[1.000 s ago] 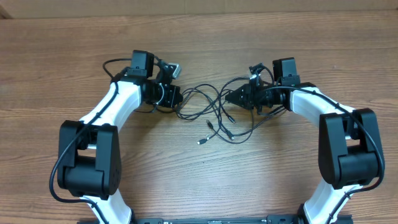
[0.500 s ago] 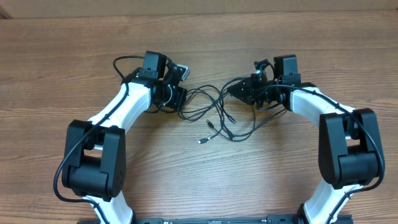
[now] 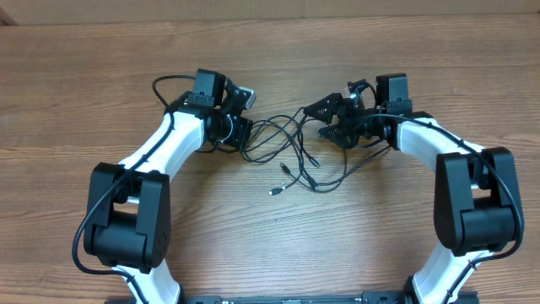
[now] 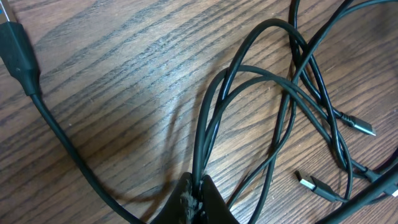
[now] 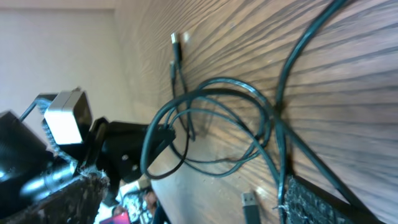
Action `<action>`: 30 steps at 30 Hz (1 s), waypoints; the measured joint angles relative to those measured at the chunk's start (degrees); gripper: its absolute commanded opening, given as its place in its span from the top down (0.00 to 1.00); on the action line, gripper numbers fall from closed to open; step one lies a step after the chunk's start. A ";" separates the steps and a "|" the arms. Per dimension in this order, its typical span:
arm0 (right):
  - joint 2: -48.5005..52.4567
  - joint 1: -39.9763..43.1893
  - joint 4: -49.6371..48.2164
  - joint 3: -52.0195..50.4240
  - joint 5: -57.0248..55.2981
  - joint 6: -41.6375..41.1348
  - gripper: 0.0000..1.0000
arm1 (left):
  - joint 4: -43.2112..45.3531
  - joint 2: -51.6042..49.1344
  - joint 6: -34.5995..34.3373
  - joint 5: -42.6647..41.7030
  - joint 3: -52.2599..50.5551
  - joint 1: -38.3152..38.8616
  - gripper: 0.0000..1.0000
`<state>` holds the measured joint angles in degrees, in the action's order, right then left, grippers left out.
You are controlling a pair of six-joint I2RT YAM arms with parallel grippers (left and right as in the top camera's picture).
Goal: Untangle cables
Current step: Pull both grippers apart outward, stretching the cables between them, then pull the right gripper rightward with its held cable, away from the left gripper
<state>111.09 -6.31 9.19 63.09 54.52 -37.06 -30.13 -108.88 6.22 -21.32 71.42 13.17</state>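
The cables (image 3: 291, 145) are thin black cords lying tangled on the wooden table between my two arms, with loose plug ends (image 3: 285, 171) toward the front. My left gripper (image 3: 245, 132) is at the tangle's left side, shut on a cable strand. In the left wrist view the jaws are pinched together on a cord (image 4: 198, 163), and loops (image 4: 249, 74) fan out ahead. My right gripper (image 3: 326, 120) stands open at the tangle's right side, one strand running between its fingers. In the right wrist view its fingers (image 5: 314, 202) are far apart, and a cable (image 5: 281, 134) runs beside the right pad.
The left arm's camera housing (image 5: 65, 118) faces me in the right wrist view. A thicker black wire (image 4: 28, 71) crosses the left of the left wrist view. Loose USB plugs (image 4: 309, 183) (image 5: 249, 203) lie on the wood. Bare table (image 3: 278, 245) extends toward the front.
My right gripper has opened and let go of the cable it held. The left arm turned a little at the tangle, still shut on its strand, and then stopped.
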 measured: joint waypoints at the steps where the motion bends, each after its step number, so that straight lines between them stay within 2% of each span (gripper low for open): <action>1: 0.00 0.00 0.07 0.00 0.87 0.35 0.08 | -0.02 0.00 0.00 0.00 0.00 -0.02 0.96; 8: 0.00 -1.29 3.50 0.00 3.72 1.81 0.09 | 0.00 0.00 0.00 0.00 0.00 0.00 0.96; 15: 0.00 -8.59 3.69 0.00 -0.61 0.90 0.12 | 0.00 0.00 0.00 0.15 0.00 0.00 0.96; 25: 0.02 -16.52 -5.38 0.00 -11.30 -10.36 0.30 | 0.00 0.00 0.00 0.17 0.00 -0.02 0.96; 30: 0.02 -19.41 -6.21 0.00 -17.40 -15.91 0.44 | 0.02 0.00 0.00 0.17 -0.02 0.00 0.96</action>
<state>111.11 -25.71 2.98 63.09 37.12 -52.97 -30.11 -108.88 6.22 -21.15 71.40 13.17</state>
